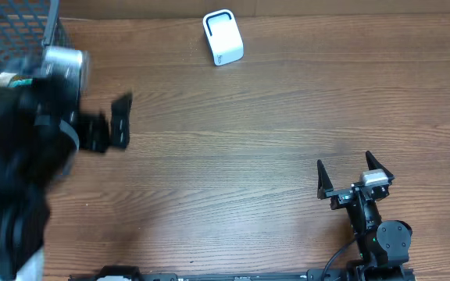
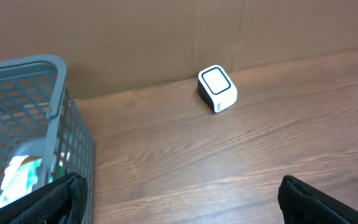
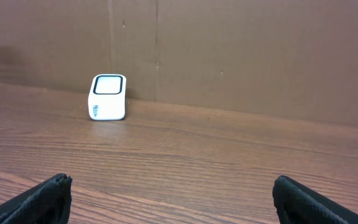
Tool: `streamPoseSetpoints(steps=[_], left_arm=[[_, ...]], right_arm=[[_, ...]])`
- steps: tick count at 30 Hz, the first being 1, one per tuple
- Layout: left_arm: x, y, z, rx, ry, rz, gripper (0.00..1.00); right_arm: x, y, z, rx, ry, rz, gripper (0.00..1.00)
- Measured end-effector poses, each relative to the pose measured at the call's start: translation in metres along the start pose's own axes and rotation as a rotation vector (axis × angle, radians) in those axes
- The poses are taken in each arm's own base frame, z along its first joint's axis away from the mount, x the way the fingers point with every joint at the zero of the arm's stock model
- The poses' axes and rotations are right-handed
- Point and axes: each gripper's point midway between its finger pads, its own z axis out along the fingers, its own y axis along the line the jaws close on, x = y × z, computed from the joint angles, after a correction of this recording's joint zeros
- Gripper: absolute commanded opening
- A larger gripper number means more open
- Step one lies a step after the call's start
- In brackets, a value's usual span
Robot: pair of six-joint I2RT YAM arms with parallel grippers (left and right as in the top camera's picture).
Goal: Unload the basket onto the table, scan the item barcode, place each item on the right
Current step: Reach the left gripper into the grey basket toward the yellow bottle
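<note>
**Both grippers wide, item in basket**

R gripper point(image 1: 344, 161) was at the table's point(image 1: 233, 156) near edge, jaws spread, holding nothing. L gripper point(image 1: 106, 129), blurred overhead, hovered beside the basket point(image 2: 56, 67), also spread & empty. The L wrist and overhead cams saw inside the basket: a white-green packet point(image 2: 18, 177) lay there. Far back, the white scanner point(image 3: 108, 97) stood near the cardboard wall point(image 3: 241, 50).
</note>
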Motion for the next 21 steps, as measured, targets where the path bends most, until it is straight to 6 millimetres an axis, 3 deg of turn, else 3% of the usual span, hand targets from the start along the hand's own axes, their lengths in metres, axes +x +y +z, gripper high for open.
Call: streamPoseSetpoints(steps=[7,12,15,21], left_arm=[[0.022,0.01,0.065,-0.002,0.184,0.006,1.0],[0.031,0.027,0.08,-0.078,0.239,0.014,1.0],[0.036,0.051,0.081,-0.156,0.265,-0.016,1.0],[0.055,0.132,0.064,-0.363,0.296,-0.169,0.99]], right_arm=[[0.0,0.0,0.0,0.0,0.0,0.0,1.0],[0.0,0.0,0.0,0.0,0.0,-0.001,1.0],[0.0,0.0,0.0,0.0,-0.001,0.0,1.0],[0.0,0.0,0.0,0.0,0.0,0.0,1.0]])
